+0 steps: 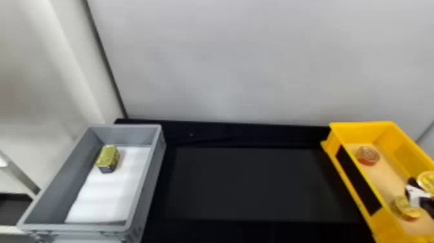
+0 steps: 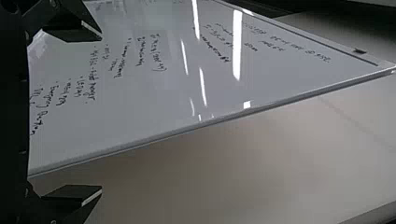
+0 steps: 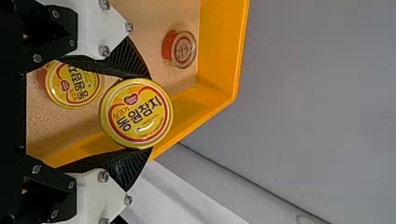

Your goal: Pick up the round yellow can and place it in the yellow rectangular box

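Observation:
At the head view's right edge, my right gripper [image 1: 416, 194] is over the yellow box [image 1: 355, 190], with a round yellow can [image 1: 427, 181] at its fingers. In the right wrist view, my right gripper [image 3: 137, 113] is shut on that round yellow can [image 3: 136, 122], one finger on each side, above the yellow box [image 3: 223, 56]. Another round yellow can [image 1: 405, 208] lies on the box's floor nearer the front. My left gripper [image 2: 100, 114] stands open in the left wrist view, its fingers wide apart, facing a whiteboard.
A small red can [image 1: 367, 155] sits toward the back of the yellow box. At the left, a grey bin [image 1: 147, 181] holds a gold-topped rectangular can [image 1: 108, 157] on a white liner. A black table [image 1: 258, 184] spans between the two containers, with a pale wall behind.

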Robot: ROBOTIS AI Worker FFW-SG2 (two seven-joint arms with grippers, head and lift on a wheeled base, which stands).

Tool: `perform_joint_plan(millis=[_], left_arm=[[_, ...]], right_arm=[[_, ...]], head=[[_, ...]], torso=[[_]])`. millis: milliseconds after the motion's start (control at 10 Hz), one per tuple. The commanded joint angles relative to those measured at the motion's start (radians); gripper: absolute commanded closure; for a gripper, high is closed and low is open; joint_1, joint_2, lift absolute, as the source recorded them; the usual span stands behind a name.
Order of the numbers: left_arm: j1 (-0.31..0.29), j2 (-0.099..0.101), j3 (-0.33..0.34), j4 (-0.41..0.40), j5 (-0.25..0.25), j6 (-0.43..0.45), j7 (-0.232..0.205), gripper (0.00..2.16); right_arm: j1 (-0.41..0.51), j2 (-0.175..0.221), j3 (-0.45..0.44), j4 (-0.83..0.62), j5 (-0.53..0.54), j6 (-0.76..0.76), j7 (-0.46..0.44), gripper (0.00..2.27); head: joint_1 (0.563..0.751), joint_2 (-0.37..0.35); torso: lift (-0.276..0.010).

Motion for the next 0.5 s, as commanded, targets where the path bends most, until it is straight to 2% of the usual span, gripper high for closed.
perform_joint_plan(millis=[0,400], left_arm=[[-0.001,-0.003,-0.002,0.003,0.000,0.001,0.000,0.12],[0.000,-0.003,-0.001,0.001,0.000,0.001,0.000,0.13]], right_arm=[[-0.004,0.000,0.002,0.002,-0.005,0.004,0.001,0.42],[-0.002,-0.001,-0.001,0.001,-0.013,0.004,0.018,0.11]], head=[[0.694,0.014],[0.694,0.014]], torso=[[-0.090],[-0.090]])
